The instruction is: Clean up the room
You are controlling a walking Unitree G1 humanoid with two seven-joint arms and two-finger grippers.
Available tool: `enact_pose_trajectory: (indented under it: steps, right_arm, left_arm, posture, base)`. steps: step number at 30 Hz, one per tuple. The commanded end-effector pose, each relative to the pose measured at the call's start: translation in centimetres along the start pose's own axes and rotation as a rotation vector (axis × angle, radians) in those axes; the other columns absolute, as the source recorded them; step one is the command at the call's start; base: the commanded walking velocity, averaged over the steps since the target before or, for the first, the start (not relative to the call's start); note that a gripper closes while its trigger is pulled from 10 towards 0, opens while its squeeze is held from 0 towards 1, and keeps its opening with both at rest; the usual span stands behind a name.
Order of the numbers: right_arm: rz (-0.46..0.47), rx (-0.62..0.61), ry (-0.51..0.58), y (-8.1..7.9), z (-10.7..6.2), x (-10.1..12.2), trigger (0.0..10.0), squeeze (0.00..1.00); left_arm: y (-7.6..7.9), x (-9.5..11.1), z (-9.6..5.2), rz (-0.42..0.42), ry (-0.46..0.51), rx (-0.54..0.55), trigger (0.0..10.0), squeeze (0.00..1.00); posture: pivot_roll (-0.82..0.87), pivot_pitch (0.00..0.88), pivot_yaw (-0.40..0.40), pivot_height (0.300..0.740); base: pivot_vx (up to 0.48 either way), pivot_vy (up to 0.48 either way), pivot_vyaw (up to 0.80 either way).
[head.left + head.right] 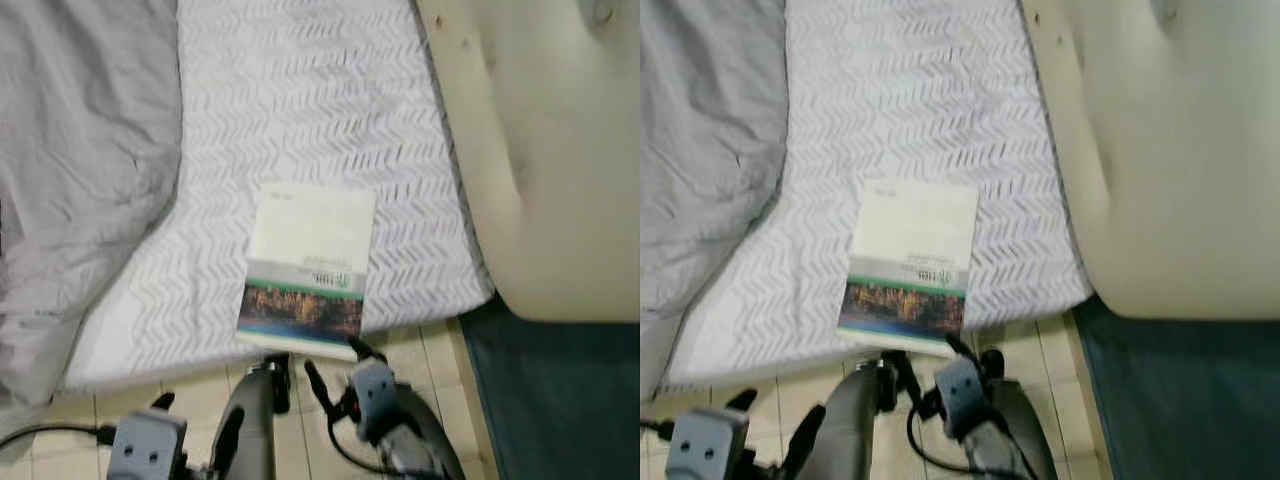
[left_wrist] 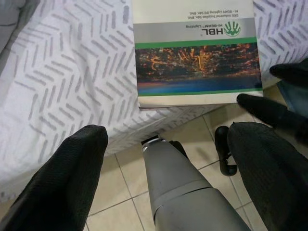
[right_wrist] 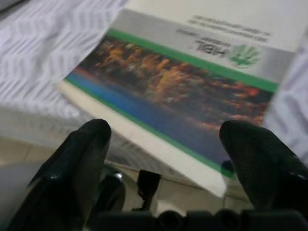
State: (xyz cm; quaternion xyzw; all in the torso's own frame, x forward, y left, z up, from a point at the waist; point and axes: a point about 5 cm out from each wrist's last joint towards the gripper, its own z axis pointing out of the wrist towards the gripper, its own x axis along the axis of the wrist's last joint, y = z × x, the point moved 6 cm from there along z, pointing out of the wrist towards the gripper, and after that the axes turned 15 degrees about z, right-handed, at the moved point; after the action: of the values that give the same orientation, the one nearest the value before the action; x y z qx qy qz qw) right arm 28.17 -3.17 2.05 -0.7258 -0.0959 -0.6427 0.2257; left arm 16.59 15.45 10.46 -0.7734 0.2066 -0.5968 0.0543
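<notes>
My right gripper (image 3: 163, 159) is spread open right at the book (image 1: 310, 268), at 6 o'clock of it on the bed (image 1: 300, 90); its long axis runs 12-to-6, photo end toward me. Left gripper (image 2: 168, 183) is spread too.

"HBL" logo on the book (image 2: 197, 53) cover

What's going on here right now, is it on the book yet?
Not yet. The book lies flat at the bed's near edge, its lower end overhanging the tiled floor. The right gripper is open, just short of that end. The left gripper is open too, lower down over the floor. Nothing is held.
</notes>
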Motion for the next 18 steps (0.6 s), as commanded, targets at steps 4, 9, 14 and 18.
enact_pose_trajectory:
  steps: [4,9,14,18]
  right_arm:
    - [0.186,0.049,-0.012,-6.2,-0.2,-0.9,10.0,0.0]
    - [0.095,-0.074,-0.007,-0.2,-1.6,0.0,10.0,0.0]
    - [0.016,-0.172,0.129,5.0,-1.0,4.8,10.0,0.0]
    - [-0.01,-0.206,0.241,7.0,0.2,9.2,10.0,0.0]
  left_arm:
    - [0.0,-2.1,-0.1,0.021,-0.073,0.013,10.0,0.0]
    - [-0.8,-2.8,2.5,0.043,-0.049,0.039,10.0,0.0]
    - [-1.3,-3.0,5.7,0.043,-0.009,0.07,10.0,0.0]
    - [-0.5,-3.2,7.7,0.035,0.011,0.057,10.0,0.0]
  posture:
    - [0.16,0.693,0.017,0.74]
    - [0.08,0.59,-0.032,0.74]
    - [0.01,0.431,-0.056,0.74]
    - [-0.03,0.33,-0.064,0.74]
  base:
    - [0.0,0.0,0.0]
    - [0.0,0.0,0.0]
    - [0.0,0.0,0.0]
    - [0.0,0.0,0.0]
